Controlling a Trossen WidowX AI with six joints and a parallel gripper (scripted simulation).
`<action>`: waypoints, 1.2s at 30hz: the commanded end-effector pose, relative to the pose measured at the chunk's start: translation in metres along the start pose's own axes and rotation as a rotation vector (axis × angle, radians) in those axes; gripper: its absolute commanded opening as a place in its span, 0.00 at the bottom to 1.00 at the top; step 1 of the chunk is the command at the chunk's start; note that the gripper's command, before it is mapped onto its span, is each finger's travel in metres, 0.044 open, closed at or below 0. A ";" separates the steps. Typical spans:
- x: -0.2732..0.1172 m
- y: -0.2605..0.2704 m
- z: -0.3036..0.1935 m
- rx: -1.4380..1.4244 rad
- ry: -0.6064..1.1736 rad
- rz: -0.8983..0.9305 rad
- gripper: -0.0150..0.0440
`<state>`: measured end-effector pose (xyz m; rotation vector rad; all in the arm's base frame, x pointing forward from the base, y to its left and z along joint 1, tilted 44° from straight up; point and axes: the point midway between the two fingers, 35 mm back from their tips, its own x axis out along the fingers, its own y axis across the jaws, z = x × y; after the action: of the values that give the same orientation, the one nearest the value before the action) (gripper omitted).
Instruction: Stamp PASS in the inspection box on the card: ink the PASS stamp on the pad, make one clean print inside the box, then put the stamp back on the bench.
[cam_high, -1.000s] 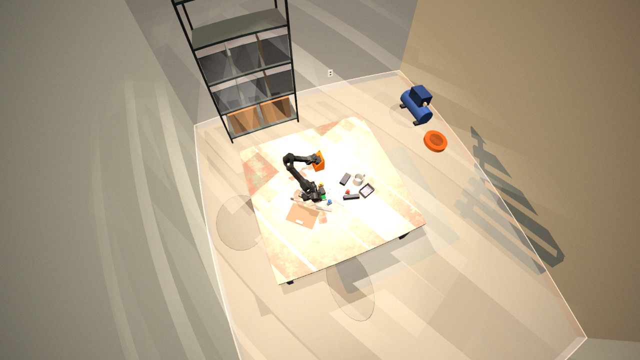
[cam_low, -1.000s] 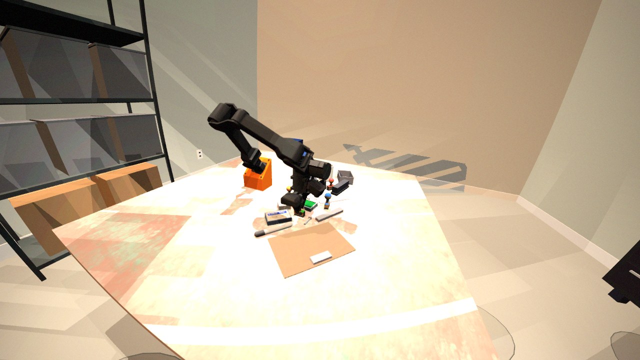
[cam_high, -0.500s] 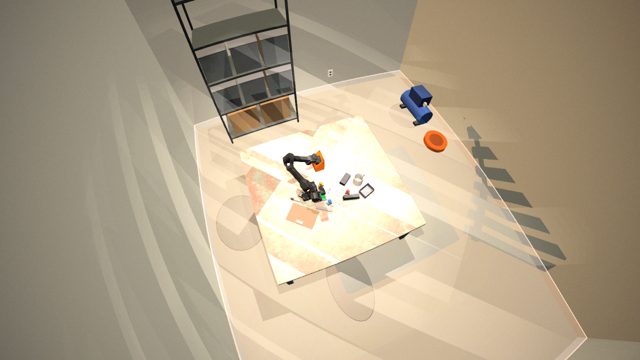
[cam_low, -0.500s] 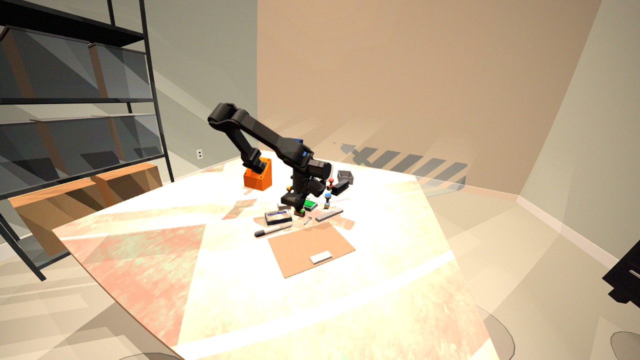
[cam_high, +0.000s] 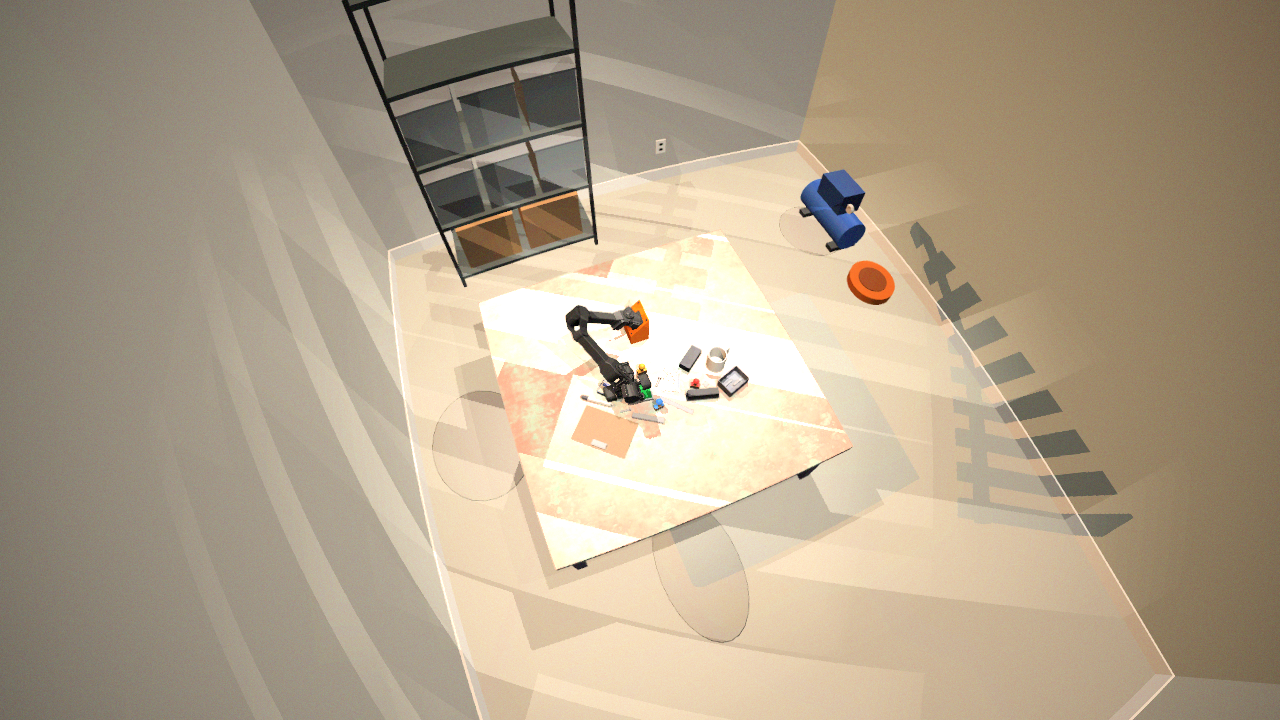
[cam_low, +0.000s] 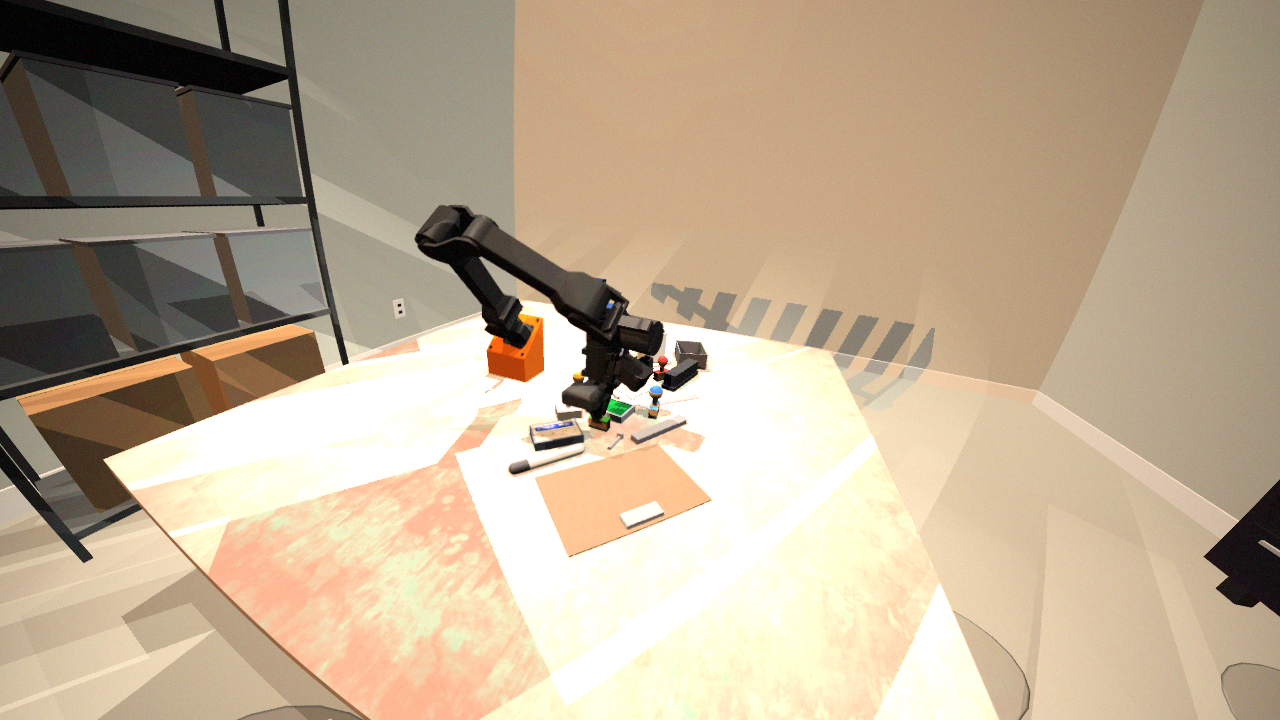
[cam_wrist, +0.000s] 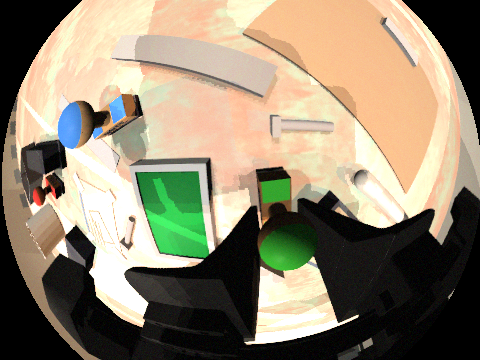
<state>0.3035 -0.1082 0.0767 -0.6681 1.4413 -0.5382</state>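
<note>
The green-knobbed stamp (cam_wrist: 287, 246) (cam_low: 599, 425) stands upright on the bench, its green-marked base facing up the wrist view. My gripper (cam_wrist: 277, 208) (cam_low: 600, 413) is shut on it, one finger on each side just below and around the knob. The green ink pad (cam_wrist: 175, 215) (cam_low: 619, 410) lies open just left of the stamp in the wrist view. The pale card (cam_wrist: 102, 207) with thin printed lines lies just left of the pad in the wrist view, overexposed; its box is hard to make out. The PASS lettering is not readable, and the stamp's underside is hidden.
A blue-knobbed stamp (cam_wrist: 75, 125) (cam_low: 655, 392) and red-knobbed stamp (cam_wrist: 39, 195) (cam_low: 662, 361) stand beyond the pad. A grey bar (cam_wrist: 195, 60), bolt (cam_wrist: 306, 126), marker (cam_low: 546, 460), blue-labelled box (cam_low: 555, 436) and brown sheet (cam_low: 617, 492) lie nearby. A mug (cam_high: 716, 360) stands farther off.
</note>
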 end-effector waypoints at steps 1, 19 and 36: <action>-0.003 -0.001 0.001 0.005 -0.003 -0.003 0.25; -0.011 0.000 0.002 0.005 -0.002 -0.005 0.25; -0.020 0.001 0.002 0.005 -0.002 -0.006 0.25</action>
<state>0.3032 -0.0951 0.0878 -0.6690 1.4422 -0.5395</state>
